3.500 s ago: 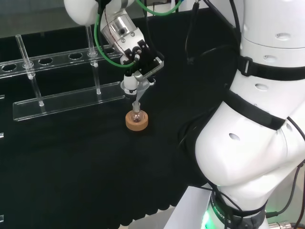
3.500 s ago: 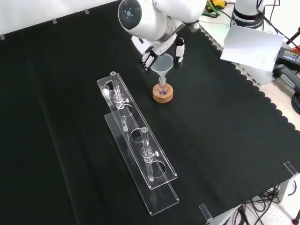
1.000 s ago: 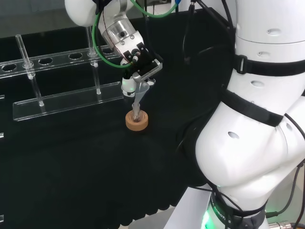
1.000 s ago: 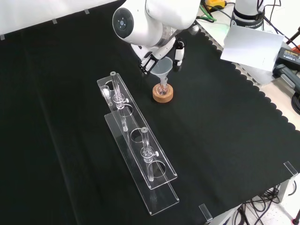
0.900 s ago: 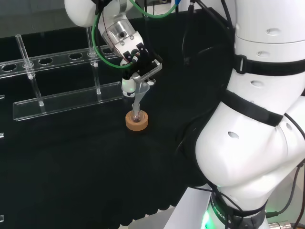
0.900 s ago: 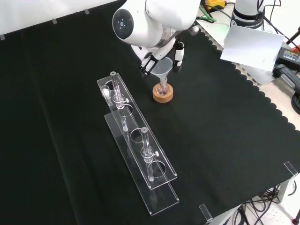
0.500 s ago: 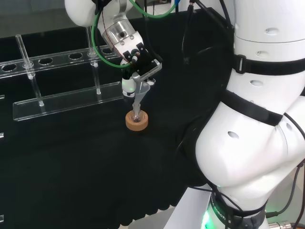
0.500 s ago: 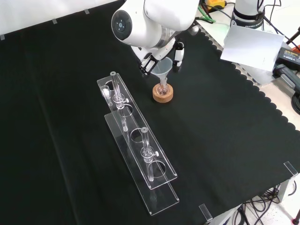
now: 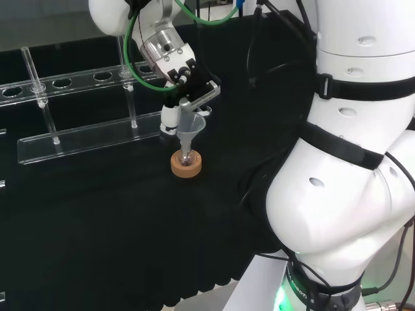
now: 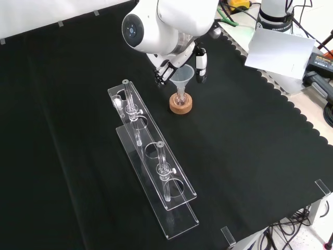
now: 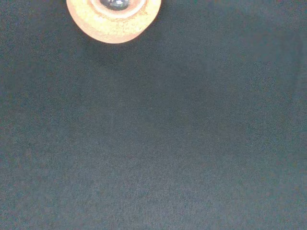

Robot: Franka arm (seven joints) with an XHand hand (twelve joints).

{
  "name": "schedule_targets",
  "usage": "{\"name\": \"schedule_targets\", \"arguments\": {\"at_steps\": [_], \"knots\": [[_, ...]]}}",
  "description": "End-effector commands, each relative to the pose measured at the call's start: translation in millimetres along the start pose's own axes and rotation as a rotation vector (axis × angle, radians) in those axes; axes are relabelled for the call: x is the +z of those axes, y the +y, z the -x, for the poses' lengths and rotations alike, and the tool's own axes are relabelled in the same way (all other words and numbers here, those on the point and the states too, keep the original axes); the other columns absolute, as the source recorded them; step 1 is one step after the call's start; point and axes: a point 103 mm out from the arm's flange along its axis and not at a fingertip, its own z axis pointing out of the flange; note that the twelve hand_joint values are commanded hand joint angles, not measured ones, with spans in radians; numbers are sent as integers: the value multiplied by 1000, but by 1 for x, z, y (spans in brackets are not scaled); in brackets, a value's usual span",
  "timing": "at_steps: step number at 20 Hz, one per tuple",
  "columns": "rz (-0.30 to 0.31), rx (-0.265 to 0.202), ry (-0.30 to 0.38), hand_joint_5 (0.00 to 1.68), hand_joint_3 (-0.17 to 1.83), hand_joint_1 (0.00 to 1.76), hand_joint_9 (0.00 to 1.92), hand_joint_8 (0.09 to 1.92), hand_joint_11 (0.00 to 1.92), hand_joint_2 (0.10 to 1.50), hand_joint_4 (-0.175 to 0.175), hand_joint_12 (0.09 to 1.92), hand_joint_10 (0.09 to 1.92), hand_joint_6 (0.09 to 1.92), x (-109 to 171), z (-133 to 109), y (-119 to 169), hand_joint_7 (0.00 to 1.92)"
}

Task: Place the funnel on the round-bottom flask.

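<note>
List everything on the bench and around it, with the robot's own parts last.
funnel: one, clear, stem down in the flask's neck, upright.
round-bottom flask: one, clear, small, seated in the cork ring.
cork ring: one, tan, on the cloth to the right of the rack in the front view.
rack: one, clear plastic, long, with upright posts and round holes.
cloth: one, black, covering the bench.
panel: one, grey, off the cloth at the front view's upper right.
hand: one, black and white, fingers either side of the funnel's rim.
arm: one, white.

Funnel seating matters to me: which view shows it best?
The front view: the funnel stands upright, its stem in the flask on the cork ring. The head view shows it beside the robot hand.
</note>
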Motion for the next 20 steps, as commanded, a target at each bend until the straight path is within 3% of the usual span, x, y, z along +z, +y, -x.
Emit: {"name": "schedule_targets", "arguments": {"at_steps": [1,9,18,20], "knots": [[27,-13,15,53,-167,442,26,87,131,841,-18,1423,819,87,-1,-2,-5,0],[179,-4,21,46,-164,412,3,87,95,823,-21,1430,831,87,-16,4,-27,32],[247,-17,114,162,-141,497,122,90,123,866,-36,1423,781,87,-27,23,-45,110],[261,-20,147,177,-145,512,179,166,165,874,-38,1400,746,87,-27,31,-47,107]]}}
